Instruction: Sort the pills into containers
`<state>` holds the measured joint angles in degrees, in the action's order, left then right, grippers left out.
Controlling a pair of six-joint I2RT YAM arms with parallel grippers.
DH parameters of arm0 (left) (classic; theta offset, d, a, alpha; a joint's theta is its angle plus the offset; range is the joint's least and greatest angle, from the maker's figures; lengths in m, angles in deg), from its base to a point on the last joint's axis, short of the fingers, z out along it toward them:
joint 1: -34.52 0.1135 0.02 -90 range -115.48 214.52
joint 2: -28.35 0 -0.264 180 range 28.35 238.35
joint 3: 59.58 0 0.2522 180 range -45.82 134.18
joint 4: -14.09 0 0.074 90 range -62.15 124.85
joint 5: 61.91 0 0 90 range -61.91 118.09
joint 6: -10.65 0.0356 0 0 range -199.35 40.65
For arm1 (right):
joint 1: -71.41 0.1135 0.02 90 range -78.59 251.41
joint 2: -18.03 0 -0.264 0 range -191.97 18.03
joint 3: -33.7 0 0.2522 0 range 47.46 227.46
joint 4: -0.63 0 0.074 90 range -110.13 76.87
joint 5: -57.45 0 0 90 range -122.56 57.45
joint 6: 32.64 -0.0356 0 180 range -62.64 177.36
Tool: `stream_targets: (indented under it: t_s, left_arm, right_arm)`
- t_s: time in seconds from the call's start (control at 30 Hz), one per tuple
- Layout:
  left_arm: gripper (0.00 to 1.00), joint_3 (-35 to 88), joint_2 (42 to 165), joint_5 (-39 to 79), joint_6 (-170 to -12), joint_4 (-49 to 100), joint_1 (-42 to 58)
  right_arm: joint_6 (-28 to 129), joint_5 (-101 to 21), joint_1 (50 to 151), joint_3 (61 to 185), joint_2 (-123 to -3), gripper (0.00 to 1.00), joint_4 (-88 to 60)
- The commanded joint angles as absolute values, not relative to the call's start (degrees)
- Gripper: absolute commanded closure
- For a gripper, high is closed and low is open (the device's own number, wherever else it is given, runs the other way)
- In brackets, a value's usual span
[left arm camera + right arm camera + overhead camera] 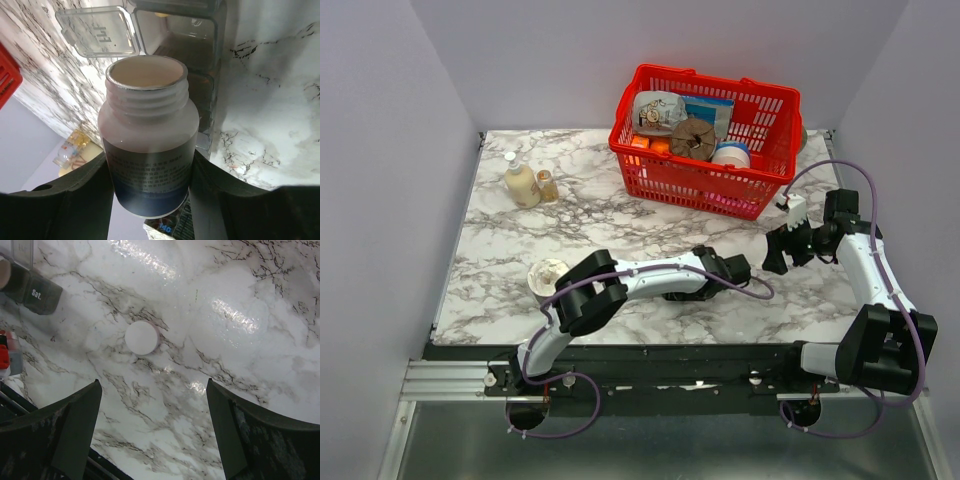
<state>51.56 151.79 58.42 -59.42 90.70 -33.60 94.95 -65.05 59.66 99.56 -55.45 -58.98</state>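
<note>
While stretched low and nearly flat over the marble table (520, 230), reaches right of centre with the left arm, wrist bent down. Keeps the right arm folded upright further right, 2nd in nearness and apart from the work.

Finds the containers (192, 60) just beyond and below the left gripper (728, 272), long axis running straight away from it, 1 clear lid (97, 32) flipped open to the side. Clamps the uncapped pill bottle (147, 125) between both fingers, mouth aimed along the strip and near the open compartment. Calls, by the look of it, for a forward tip over that cell.

Hangs the right gripper (782, 252) wide apart, holding nothing, above a white cap (141, 337).
</note>
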Motion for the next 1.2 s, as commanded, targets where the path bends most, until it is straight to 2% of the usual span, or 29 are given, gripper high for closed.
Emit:
stream_targets:
  t_s: [0.0,0.67,1.17]
  left_arm:
    - [1.00,51.7,151.7,61.5,-57.4,89.8,-34.8]
    - [1.00,47.8,150.7,64.6,-54.4,87.2,-35.0]
    - [1.00,43.2,143.8,58.5,-57.6,80.4,-33.8]
  right_arm:
    - [95.8,-66.2,59.2,100.2,-54.9,0.06,-59.7]
    - [95.9,-66.3,59.1,100.2,-54.9,0.06,-59.9]
    - [95.9,-66.4,59.1,100.2,-55.1,0.06,-59.9]
